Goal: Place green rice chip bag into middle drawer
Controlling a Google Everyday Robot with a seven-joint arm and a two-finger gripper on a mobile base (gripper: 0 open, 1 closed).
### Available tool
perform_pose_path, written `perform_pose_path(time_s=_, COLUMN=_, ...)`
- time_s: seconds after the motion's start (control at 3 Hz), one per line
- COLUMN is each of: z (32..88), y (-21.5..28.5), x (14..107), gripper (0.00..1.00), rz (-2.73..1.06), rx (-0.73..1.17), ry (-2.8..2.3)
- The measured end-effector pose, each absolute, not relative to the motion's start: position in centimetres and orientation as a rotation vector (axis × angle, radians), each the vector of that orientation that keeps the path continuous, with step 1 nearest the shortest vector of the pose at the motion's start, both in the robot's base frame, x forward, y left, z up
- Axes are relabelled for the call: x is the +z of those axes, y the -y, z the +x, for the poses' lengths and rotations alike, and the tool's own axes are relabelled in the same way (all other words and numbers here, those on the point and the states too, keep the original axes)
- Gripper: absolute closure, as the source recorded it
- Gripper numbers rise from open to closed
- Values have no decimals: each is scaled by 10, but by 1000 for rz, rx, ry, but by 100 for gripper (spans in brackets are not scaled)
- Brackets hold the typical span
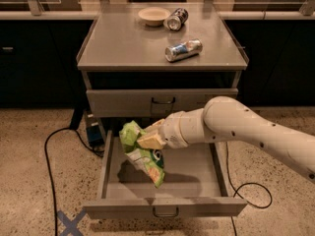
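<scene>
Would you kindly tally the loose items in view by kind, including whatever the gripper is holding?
Drink cans: 2, lying on the cabinet top
Bowl: 1, on the cabinet top
Green rice chip bag: 1, held by the gripper above the open middle drawer
Total: 4
</scene>
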State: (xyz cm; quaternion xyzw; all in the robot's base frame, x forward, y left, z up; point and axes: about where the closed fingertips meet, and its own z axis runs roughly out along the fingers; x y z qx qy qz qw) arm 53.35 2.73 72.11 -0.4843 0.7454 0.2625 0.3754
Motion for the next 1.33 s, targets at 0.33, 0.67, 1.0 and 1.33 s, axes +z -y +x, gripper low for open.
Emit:
perform_pose_path(time_s=0.33, z=533, y=-27, x=721, gripper=100, rz=-1239, rx=672, ry=-1907)
perform_pose_path(time_s=0.67, z=525, y=-30, x=698, gripper=100, rz=-1210, rx=660, ry=-1925)
perform_pose_path(time_s=1.0, z=520, y=-30, x=642, gripper=100, rz=-1143, rx=636, ry=-1985)
perform_pose_path(time_s=1.33, z=515, y=-31, x=580, gripper=100, rz=-1066, rx=610, ry=-2063)
